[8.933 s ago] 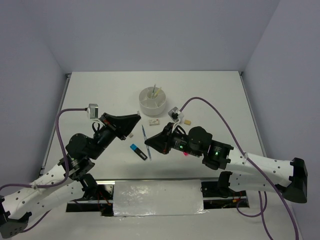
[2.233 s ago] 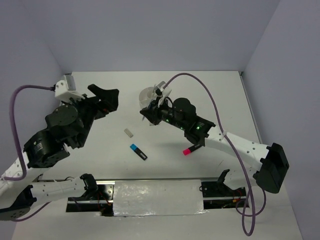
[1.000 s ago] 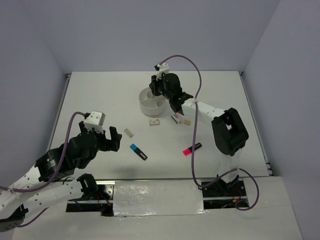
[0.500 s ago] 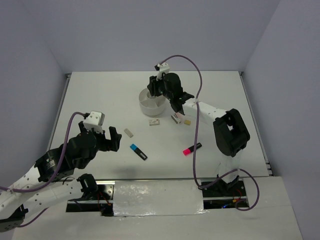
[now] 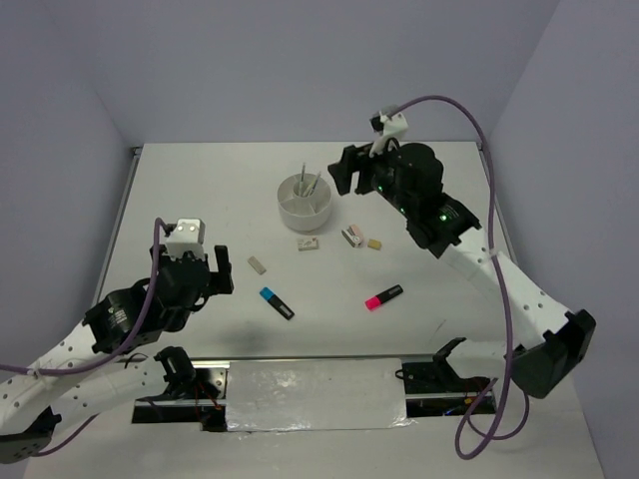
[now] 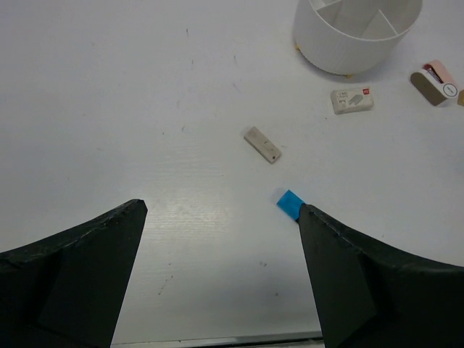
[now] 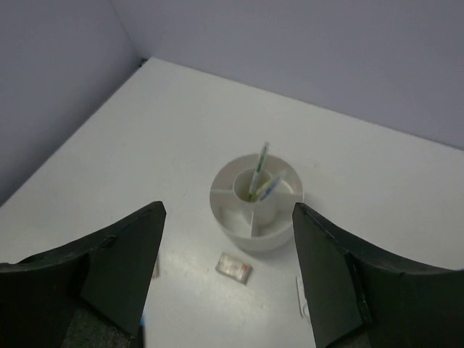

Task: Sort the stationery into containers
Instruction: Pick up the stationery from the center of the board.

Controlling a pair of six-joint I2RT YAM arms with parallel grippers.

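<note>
The right gripper (image 7: 228, 209) has its fingers spread wide with nothing between them, raised near the round white cup (image 7: 254, 241). Three thin pens (image 7: 259, 165) stand tilted in the cup's centre tube. The left gripper (image 6: 221, 209) gapes just as wide, empty, over the table (image 6: 109, 109), near a beige eraser (image 6: 262, 144) and the blue highlighter (image 6: 290, 203). The pink highlighter (image 5: 383, 296) lies well apart from the cup.

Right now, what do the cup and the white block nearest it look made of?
Cup: probably plastic, smooth matte white, judging by its thin, evenly moulded wall and inner dividers. Block: likely a rubber or vinyl eraser, dull white with rounded corners and a printed face; the look alone does not settle it.
</note>
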